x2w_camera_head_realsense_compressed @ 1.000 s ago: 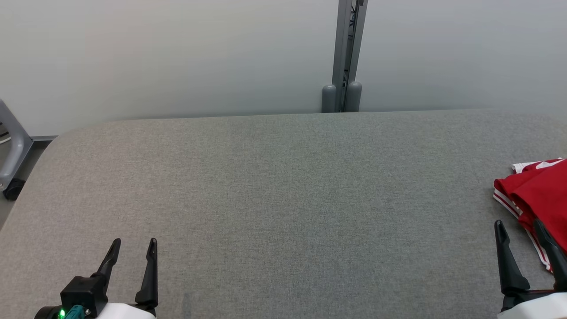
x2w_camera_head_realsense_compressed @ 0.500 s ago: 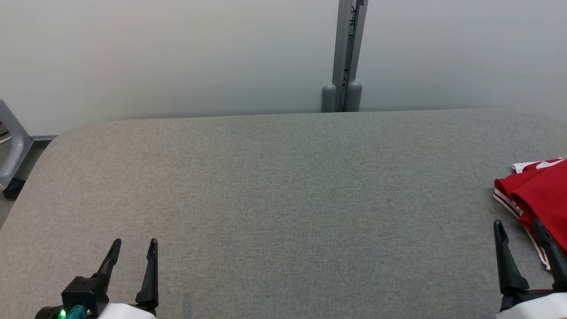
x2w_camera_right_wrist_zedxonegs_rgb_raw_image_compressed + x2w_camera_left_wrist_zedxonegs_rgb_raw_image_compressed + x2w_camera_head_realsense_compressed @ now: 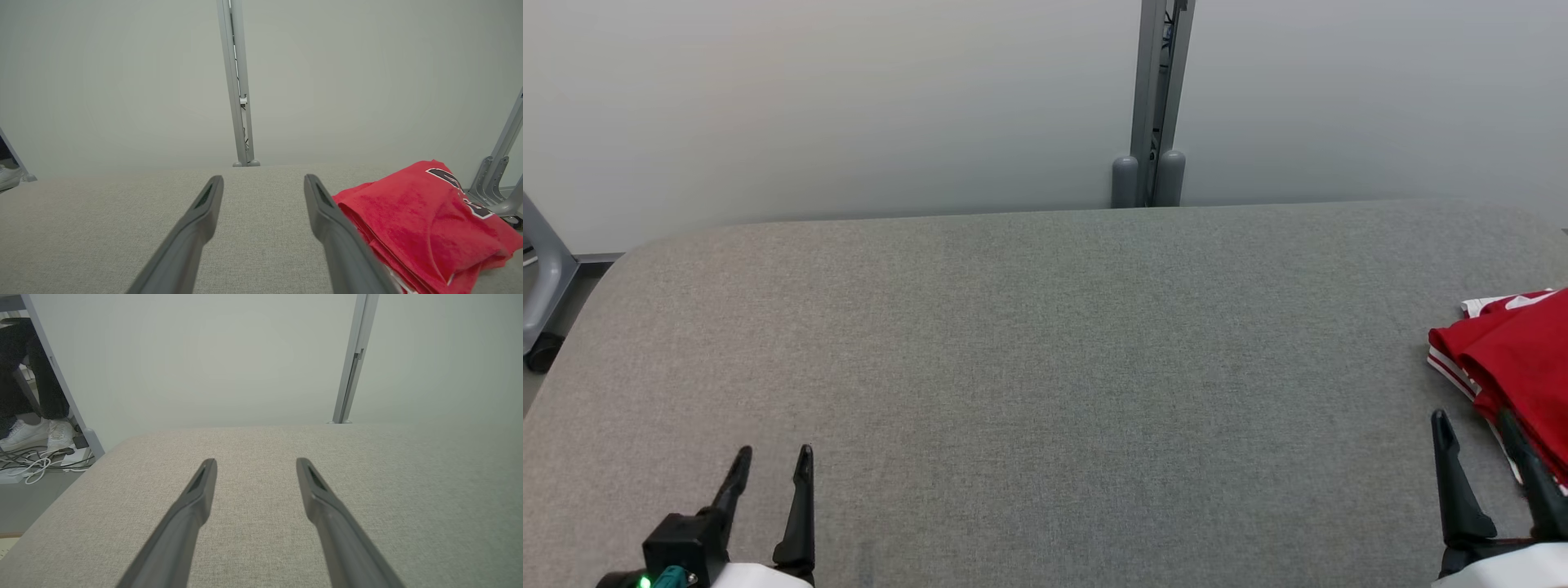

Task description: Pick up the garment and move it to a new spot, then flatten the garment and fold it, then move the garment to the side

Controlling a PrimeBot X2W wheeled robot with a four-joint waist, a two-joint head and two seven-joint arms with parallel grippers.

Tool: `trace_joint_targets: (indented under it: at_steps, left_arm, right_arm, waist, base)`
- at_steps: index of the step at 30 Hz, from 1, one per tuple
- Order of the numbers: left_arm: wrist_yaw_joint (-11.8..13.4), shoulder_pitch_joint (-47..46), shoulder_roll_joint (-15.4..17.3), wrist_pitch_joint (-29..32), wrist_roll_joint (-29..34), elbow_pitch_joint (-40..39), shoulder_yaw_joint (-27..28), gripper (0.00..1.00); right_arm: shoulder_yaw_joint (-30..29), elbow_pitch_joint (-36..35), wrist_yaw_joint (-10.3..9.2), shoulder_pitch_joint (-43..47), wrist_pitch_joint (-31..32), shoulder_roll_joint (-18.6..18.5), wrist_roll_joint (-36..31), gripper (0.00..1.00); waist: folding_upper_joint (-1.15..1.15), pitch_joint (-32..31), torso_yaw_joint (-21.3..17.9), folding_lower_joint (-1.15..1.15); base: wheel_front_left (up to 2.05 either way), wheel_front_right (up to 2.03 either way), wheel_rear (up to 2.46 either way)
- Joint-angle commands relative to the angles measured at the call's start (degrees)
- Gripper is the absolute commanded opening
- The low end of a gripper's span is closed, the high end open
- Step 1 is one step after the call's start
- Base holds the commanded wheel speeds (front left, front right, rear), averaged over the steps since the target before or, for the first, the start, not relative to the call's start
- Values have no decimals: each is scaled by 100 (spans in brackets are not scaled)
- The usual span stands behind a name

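A red garment with white stripes lies folded at the right edge of the grey padded table. The right wrist view shows the garment to the right of my fingers, with dark lettering on top. My right gripper is open at the lower right, its right finger overlapping the garment's near edge in the head view; nothing sits between the fingers. At the lower left my left gripper is open and holds nothing, above bare table.
A grey metal post stands against the pale wall behind the table. A grey frame leg is off the table's left end, with a person's legs and white shoes and floor cables there. Another frame leg is at the right.
The whole head picture has shifted slightly, so the camera moved. Both grippers stay open in about the same places and the garment has not moved on the table.
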Motion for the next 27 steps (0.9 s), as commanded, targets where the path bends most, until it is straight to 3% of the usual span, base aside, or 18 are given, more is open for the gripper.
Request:
trace_joint_targets:
  at_steps: [1, 27]
  left_arm:
    - [-2, 17, -41, 2, -2, 55, -14, 0]
    - [-567, -270, -503, 513, -2027, 310, 609, 0]
  right_arm:
    - [6, 74, -1, 11, 3, 29, 5, 0]
    - [-2, 675, 0, -420, 308, 142, 2375, 0]
  waist:
    - [0, 0, -1, 0]
    - [0, 29, -15, 0]
  base:
    - [0, 0, 0]
    - [0, 0, 0]
